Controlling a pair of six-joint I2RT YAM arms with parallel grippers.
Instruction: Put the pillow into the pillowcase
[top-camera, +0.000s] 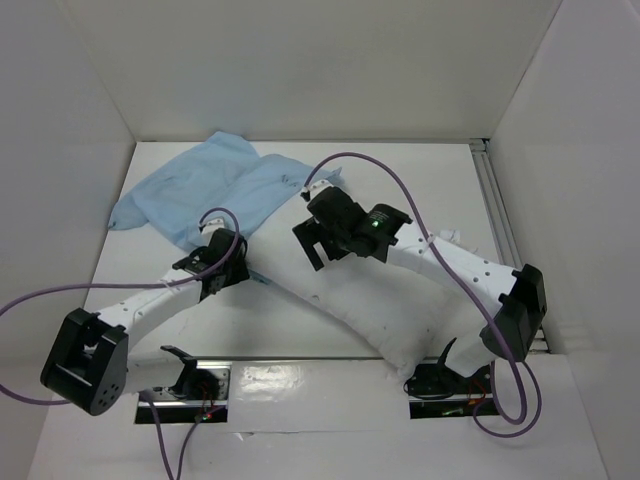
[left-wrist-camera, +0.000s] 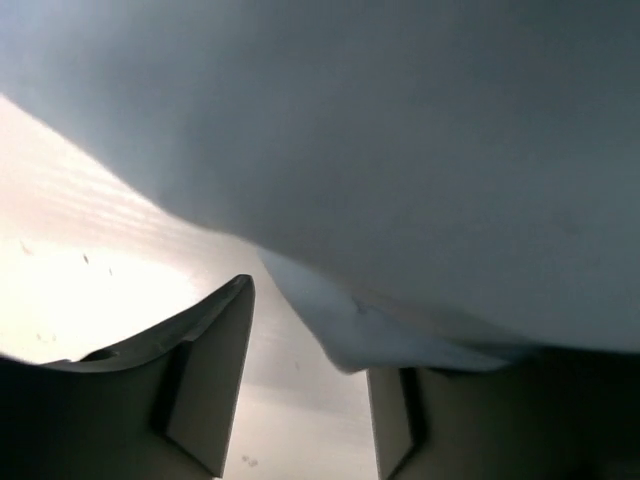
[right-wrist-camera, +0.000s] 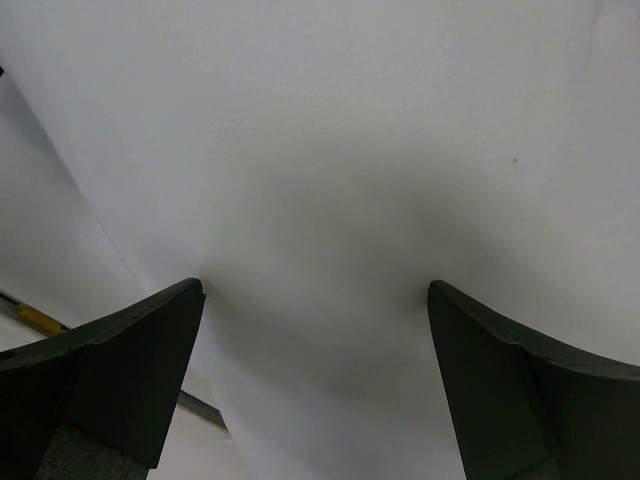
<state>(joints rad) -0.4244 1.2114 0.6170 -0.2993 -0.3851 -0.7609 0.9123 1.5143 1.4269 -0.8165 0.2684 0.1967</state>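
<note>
The pillow (top-camera: 365, 305) is lying slantwise on the table (top-camera: 430, 190), running from the middle toward the near right side. The pillowcase (top-camera: 205, 190) is lying crumpled at the far left with its light blue face up, just beside the pillow's left end. The left gripper (top-camera: 228, 262) is hanging at that end of the pillow. Its fingers (left-wrist-camera: 215, 370) are standing apart, and a thin edge of light blue fabric is drooping between them, close to the right finger and not pinched. The right gripper (top-camera: 312, 245) is hovering over the pillow's far part. Its fingers (right-wrist-camera: 120, 370) are spread wide, and the white fabric is filling the space in front of them
</note>
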